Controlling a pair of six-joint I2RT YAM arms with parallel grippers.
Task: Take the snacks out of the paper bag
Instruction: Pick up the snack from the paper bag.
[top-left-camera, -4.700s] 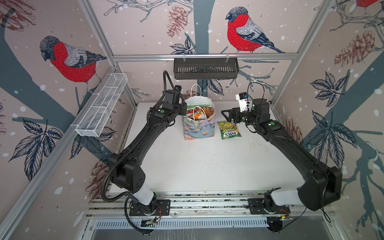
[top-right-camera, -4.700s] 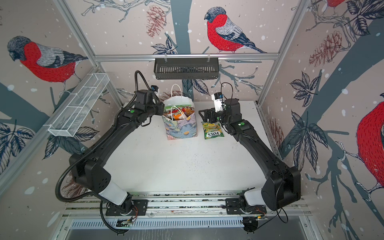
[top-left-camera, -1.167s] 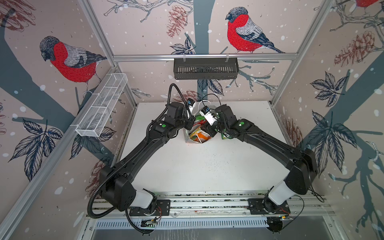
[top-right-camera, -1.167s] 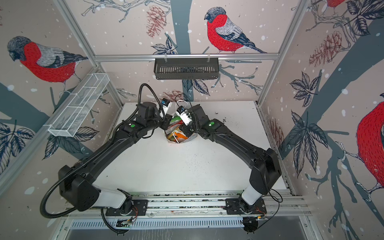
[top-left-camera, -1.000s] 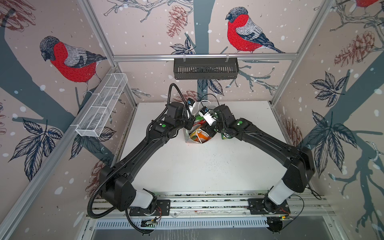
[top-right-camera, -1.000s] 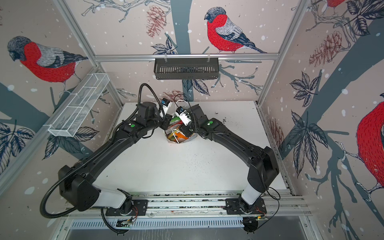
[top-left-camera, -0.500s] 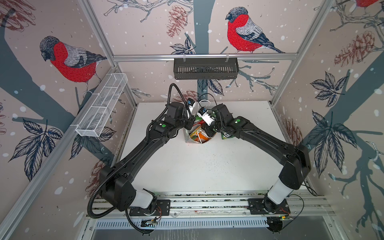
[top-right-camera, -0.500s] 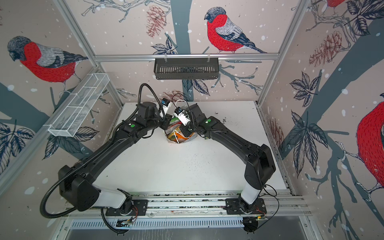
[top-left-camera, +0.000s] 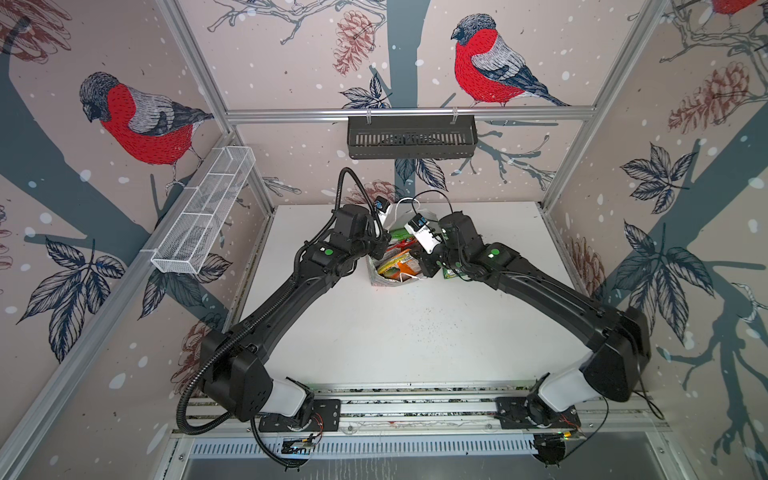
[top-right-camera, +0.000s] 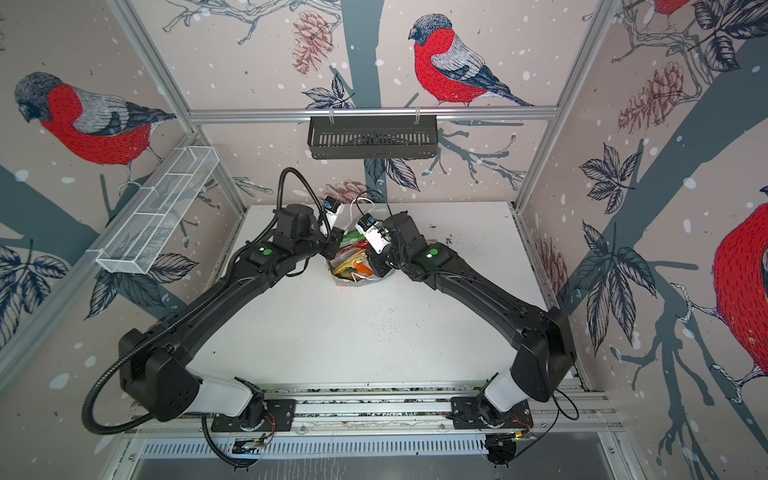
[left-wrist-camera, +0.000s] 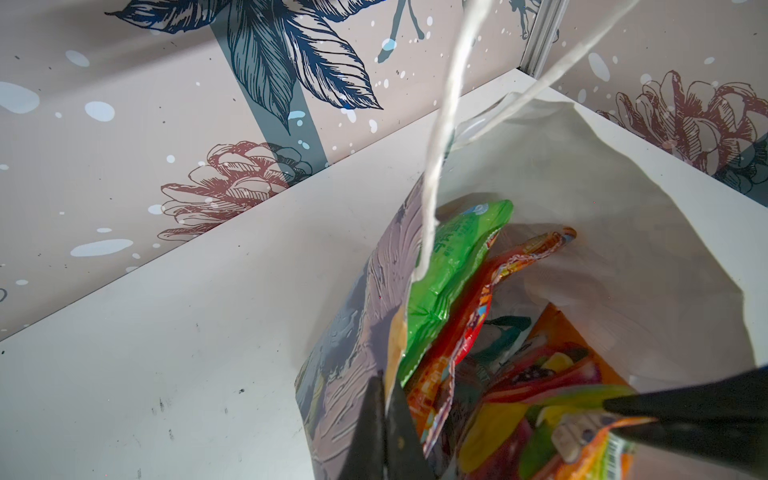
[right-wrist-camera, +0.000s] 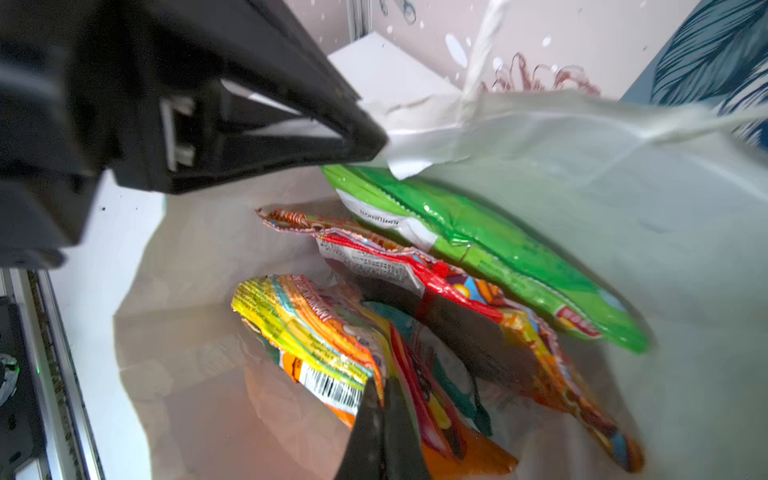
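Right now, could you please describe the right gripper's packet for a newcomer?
On the white table, find the floral paper bag. Inside, the right gripper pinches the orange-yellow packet. Unlike the green packet and red packet beside it, it shows a barcode.

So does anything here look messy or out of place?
Yes: the paper bag is crumpled, its printed wall pinched by the shut left tool and its mouth gaping wide. Dark specks are scattered over the white table on the robot's side of it.
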